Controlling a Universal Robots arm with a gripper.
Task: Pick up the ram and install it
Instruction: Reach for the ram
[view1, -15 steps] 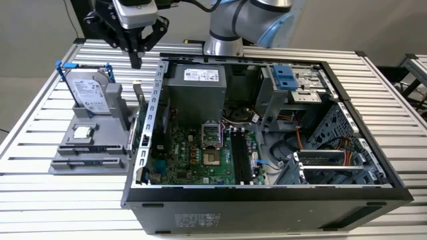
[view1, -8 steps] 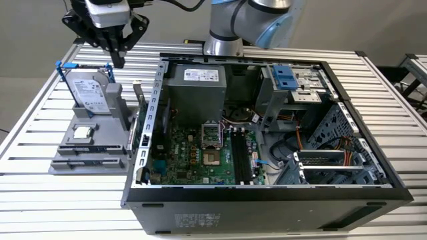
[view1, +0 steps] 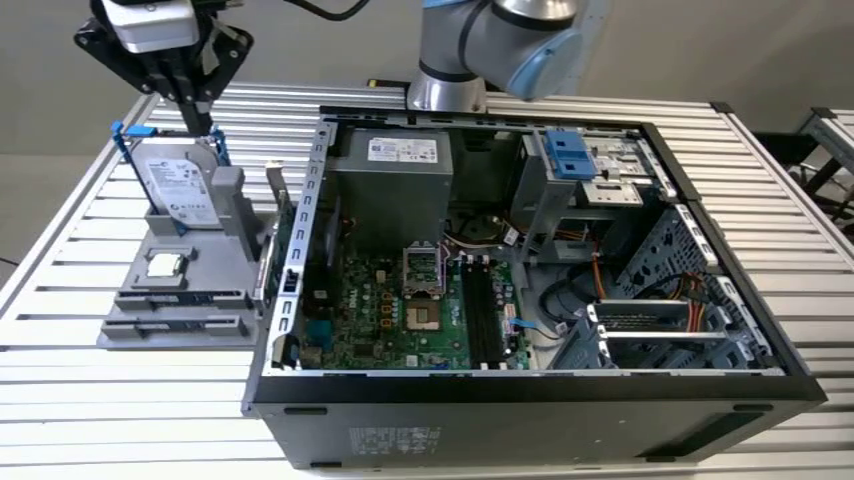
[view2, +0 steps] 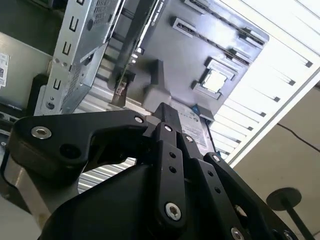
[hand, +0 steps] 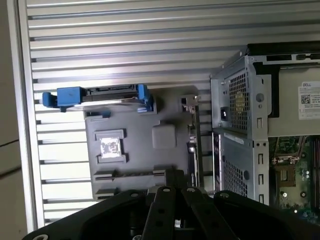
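On a slatted metal table beside an open computer case, the gripper hangs with jaws drawn together and empty above the upright hard drive, while the ram lies slotted in the grey holder.

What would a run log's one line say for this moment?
gripper: above hard drive, jaws together, holding nothing | ram: in slots at grey holder's end away from hard drive, untouched, not installed
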